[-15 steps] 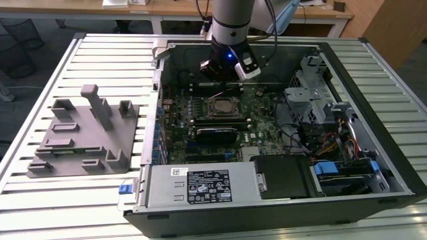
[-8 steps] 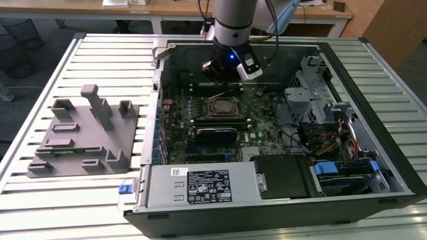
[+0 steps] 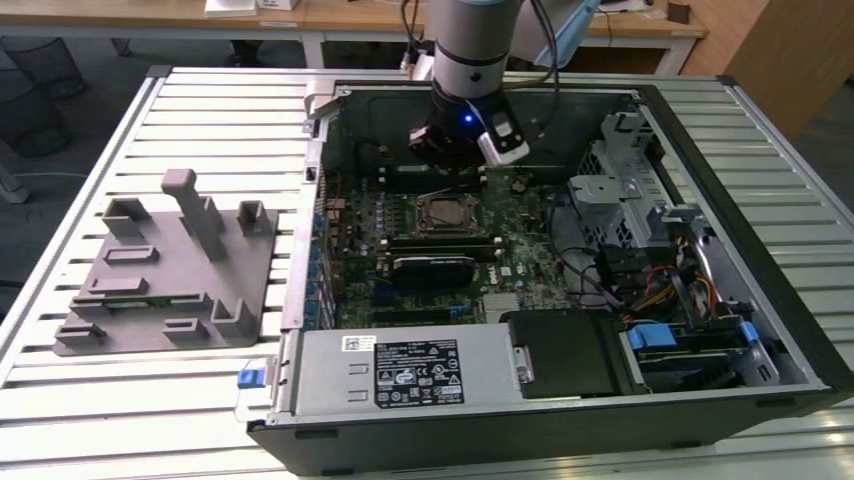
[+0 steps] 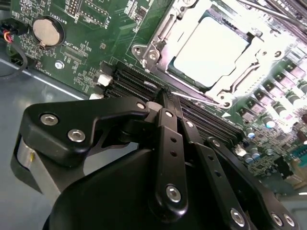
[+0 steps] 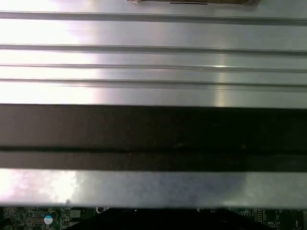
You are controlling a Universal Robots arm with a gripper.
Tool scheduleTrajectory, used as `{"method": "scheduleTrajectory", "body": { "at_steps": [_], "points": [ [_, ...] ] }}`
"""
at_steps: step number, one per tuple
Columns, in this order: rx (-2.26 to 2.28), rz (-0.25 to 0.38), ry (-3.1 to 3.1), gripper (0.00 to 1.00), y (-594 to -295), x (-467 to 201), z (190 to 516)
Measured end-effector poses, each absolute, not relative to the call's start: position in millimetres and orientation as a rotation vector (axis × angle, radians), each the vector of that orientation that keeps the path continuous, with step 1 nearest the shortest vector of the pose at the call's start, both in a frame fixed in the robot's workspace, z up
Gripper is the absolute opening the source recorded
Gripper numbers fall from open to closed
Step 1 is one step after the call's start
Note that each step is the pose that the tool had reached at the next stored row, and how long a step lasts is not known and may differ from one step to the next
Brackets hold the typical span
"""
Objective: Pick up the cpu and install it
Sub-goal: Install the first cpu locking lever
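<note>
Open tower case (image 3: 694, 330) lying flat on the slatted metal surface (image 3: 200, 110), grey tray with upright posts (image 3: 174, 270) beside it toward the exterior view's left. Cpu (image 4: 211, 45) seated in the motherboard socket frame (image 4: 153, 52) — silver top bright in the second wrist view, also visible mid-board in the exterior view (image 3: 443, 212). Gripper (image 3: 461, 160) hanging over the motherboard (image 3: 534, 260) just beyond the socket, holding nothing; black linkage crowding the second wrist view, fingertips clenched shut.
</note>
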State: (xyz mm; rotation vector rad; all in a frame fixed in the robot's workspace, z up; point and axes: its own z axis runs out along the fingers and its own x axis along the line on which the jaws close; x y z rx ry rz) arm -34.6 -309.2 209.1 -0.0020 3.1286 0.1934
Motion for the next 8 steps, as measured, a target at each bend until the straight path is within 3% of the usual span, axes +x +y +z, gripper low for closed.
{"method": "scheduleTrajectory", "body": {
  "at_steps": [8],
  "points": [
    [-0.002, 0.186, 3.13, 0.11, -309.2, -33.0, 200.3]
  ]
}}
